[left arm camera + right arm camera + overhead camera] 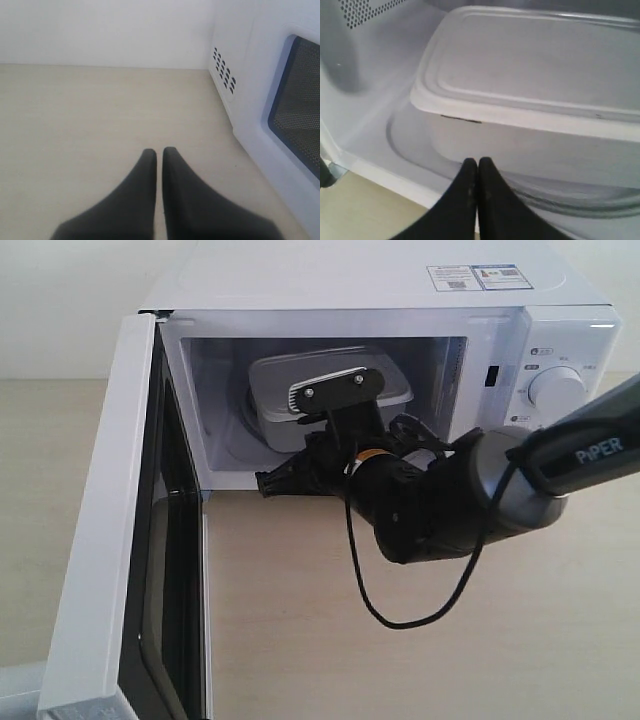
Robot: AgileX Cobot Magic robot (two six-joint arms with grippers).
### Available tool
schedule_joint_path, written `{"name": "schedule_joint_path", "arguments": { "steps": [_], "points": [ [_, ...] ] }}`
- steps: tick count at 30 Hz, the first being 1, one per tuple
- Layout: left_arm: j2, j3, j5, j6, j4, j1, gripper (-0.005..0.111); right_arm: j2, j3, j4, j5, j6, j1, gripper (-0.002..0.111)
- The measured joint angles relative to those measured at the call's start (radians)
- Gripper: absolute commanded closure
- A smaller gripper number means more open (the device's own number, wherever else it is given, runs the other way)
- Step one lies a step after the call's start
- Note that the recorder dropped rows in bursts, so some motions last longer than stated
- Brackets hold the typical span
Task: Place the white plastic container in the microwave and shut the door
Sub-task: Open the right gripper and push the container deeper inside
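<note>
One white microwave (pixel 400 285) stands on a pale wooden table (pixel 300 640), its one door (pixel 100 540) swung wide open to the left and towards the near side. Two stickers (pixel 478 278) sit on its top at the right. One round knob (pixel 555 388) shows fully on the control panel at the right.

One white plastic container (pixel 270 390), lid on, lies flat inside the cavity on the glass turntable (pixel 410 150).

Two grippers show. The right arm reaches in from the right, its dark wrist bent towards the cavity, with one thin black cable (pixel 400 620) hanging in a loop below it. The right gripper (pixel 265 482) is at the near edge of the opening. Its fingers are pressed together on nothing and point at the container's (pixel 530 75) near wall without touching it.

The left gripper (pixel 159 155) shows only in its own wrist view. It is well above bare table, left of the microwave and beside the door's outer face. Its two fingers are side by side with only a hairline gap, holding nothing.
</note>
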Motion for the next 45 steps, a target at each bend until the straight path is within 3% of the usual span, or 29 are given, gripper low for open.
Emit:
{"name": "schedule_joint_path", "arguments": {
  "steps": [21, 35, 45],
  "points": [
    [0.000, 0.000, 0.000, 0.000, 0.000, 0.000, 0.102, 0.130, -0.210, 0.012, 0.038, 0.000, -0.054, 0.108],
    [0.000, 0.000, 0.000, 0.000, 0.000, 0.000, 0.102, 0.127, -0.216, 0.045, 0.089, -0.013, -0.036, 0.108],
    [0.000, 0.000, 0.000, 0.000, 0.000, 0.000, 0.102, 0.002, -0.178, 0.061, 0.319, -0.124, -0.008, 0.108]
  ]
}}
